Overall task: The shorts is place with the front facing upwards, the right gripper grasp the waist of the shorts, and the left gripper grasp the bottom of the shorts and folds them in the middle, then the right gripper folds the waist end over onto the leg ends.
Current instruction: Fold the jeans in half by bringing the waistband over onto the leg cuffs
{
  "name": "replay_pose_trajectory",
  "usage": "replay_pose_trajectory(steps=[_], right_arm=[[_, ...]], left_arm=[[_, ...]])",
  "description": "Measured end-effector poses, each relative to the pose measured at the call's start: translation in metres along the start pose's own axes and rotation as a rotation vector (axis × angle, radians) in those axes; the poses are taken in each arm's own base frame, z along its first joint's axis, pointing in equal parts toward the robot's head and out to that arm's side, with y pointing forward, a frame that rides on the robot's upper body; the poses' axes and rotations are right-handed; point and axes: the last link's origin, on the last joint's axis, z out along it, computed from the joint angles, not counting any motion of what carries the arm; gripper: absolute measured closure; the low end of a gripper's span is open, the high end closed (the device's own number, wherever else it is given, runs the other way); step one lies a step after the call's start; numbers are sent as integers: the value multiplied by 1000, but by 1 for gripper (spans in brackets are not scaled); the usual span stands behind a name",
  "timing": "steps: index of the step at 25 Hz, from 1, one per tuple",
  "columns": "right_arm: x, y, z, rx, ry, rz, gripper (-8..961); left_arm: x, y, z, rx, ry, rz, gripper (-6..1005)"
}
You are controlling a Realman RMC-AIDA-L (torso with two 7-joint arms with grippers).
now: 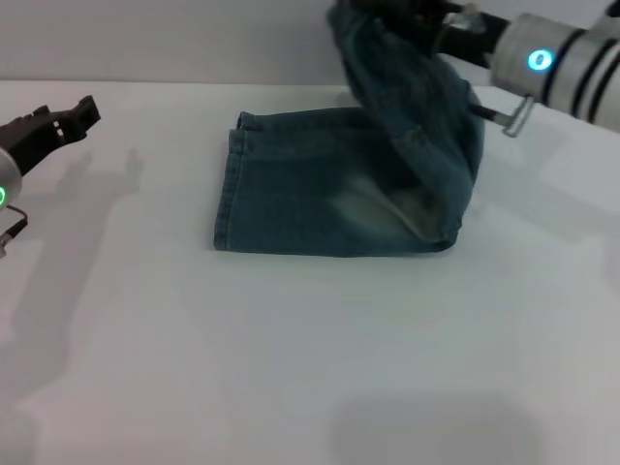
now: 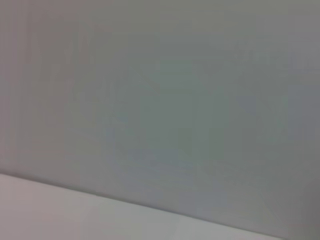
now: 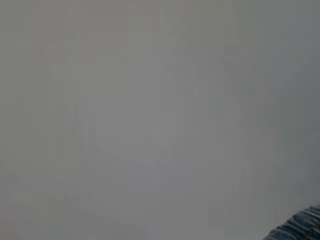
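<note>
The blue denim shorts [image 1: 329, 199] lie folded lengthwise on the white table [image 1: 291, 368]. The leg ends [image 1: 230, 194] lie flat on the robot's left side. The waist end [image 1: 387, 48] is lifted off the table at the back right and drapes down over the thigh part. My right gripper [image 1: 426, 24] is shut on that waist, its fingers mostly hidden by the cloth. A strip of denim [image 3: 300, 227] shows in a corner of the right wrist view. My left gripper [image 1: 73, 114] hangs open at the far left, well apart from the shorts and holding nothing.
A pale wall stands behind the table. Bare tabletop lies in front of the shorts and between the hems and the left gripper. The left wrist view shows only the wall and a strip of table.
</note>
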Motion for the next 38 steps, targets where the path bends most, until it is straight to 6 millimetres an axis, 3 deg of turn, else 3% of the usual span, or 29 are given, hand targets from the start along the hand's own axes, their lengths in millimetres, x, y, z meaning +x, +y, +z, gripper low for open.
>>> replay_pose_trajectory(steps=[6,11,38], right_arm=[[20,15,29,9,109,-56,892],[36,19,41,28,164,-73,892],[80,25,54,69,321,-101,792]], left_arm=[[-3,-3,-1,7,-6,-3,385],[-1,0,0,0,-3,-1,385],[9,17,6,-34,27,20,389]])
